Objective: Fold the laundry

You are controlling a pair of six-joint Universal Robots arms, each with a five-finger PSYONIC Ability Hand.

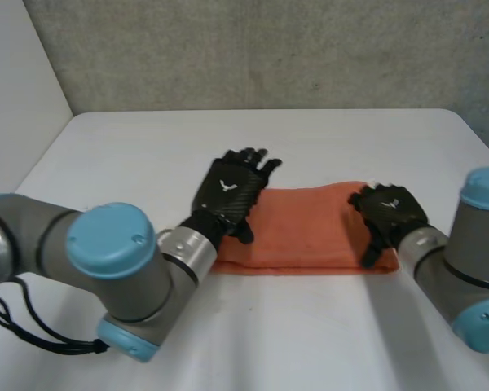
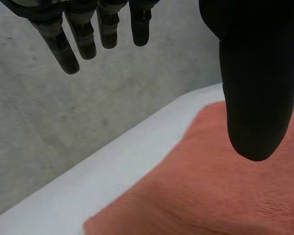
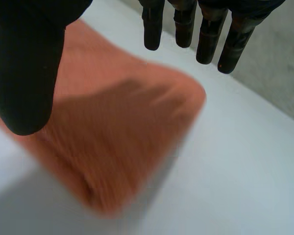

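- A folded orange towel [image 1: 310,232] lies flat on the white table [image 1: 269,138], near the middle and toward the front, its long side running left to right.
- The robot's left hand [image 1: 228,195] is over the towel's left end, with its fingertips reaching past the far edge of the cloth.
- In the left wrist view, the left hand's fingers [image 2: 68,54] are straight and spread well apart from the thumb [image 2: 255,88]. The hand is released, with nothing held between them, and the towel's far left corner lies below the palm.
- The robot's right hand [image 1: 389,210] is over the towel's right end, its thumb pointing down toward the near right corner.
- In the right wrist view, that hand's fingers [image 3: 206,39] are straight and apart from its thumb [image 3: 24,73]. It too is released and grips nothing, with a rounded corner of the towel beneath the palm and bare table beyond the fingertips.
- The left palm is held above the cloth; whether the right palm actually rests on it cannot be told.
- The left arm [image 1: 114,269], with its light-blue cap, comes in from the near left, and the right arm [image 1: 473,261] from the near right.
- A grey wall [image 1: 269,49] stands behind the far edge of the table.
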